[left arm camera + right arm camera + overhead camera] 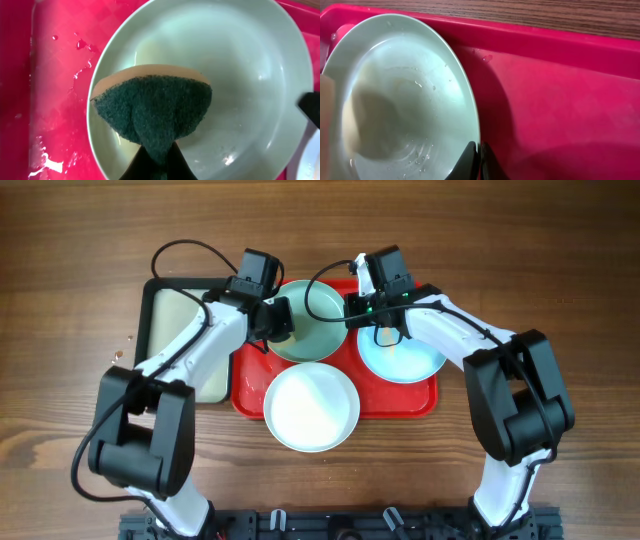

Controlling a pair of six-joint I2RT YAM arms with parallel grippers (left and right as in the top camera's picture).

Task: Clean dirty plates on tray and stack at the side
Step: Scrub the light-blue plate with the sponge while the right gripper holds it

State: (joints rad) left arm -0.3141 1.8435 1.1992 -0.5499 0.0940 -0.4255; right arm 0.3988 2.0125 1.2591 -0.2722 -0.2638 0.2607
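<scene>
sitting between right gripper fingers — apparently — the plate rim

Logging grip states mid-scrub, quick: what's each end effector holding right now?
Left end effector: closed on the sponge.
Right end effector: closed on the pale green plate rim.

A dark brown wood-grain table under even, soft light

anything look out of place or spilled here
The white plate hangs over the red tray's near rim, partly above the table rather than sitting fully inside. Water droplets are also spilled on the tray floor beside the pale turquoise plate.
</scene>
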